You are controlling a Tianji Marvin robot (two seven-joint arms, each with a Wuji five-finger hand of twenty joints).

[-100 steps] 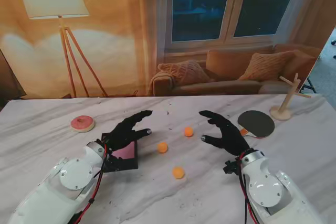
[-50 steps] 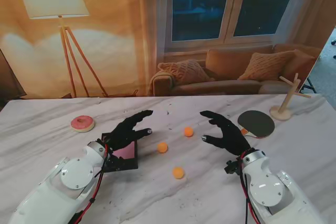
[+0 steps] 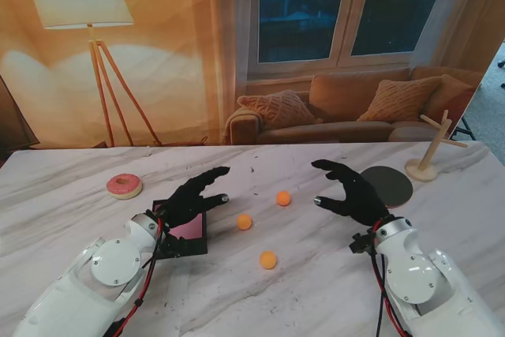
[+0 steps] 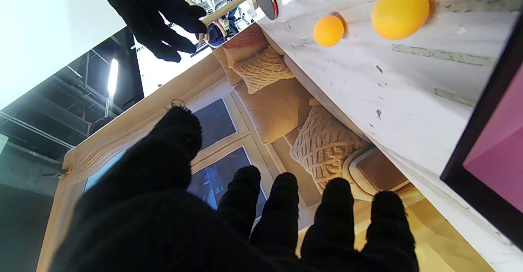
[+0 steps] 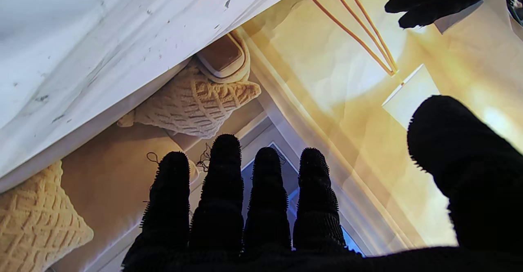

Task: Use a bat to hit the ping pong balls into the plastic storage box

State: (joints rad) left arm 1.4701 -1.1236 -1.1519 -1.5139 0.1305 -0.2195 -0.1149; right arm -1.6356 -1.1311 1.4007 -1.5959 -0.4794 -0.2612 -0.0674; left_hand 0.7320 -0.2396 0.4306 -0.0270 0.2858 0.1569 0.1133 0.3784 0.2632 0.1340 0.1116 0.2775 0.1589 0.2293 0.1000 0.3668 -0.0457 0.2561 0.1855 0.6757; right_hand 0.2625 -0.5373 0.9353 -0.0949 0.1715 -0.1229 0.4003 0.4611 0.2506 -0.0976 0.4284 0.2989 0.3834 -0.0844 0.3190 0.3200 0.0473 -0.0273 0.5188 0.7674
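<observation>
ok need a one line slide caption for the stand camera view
Open right robot hand hovers by the bat, three orange balls on the marble table, left robot hand over the black box.

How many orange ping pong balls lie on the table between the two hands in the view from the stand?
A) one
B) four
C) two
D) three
D: the stand view shows three ping pong balls on the marble table, all lying between the open left hand and the open right hand.
</observation>
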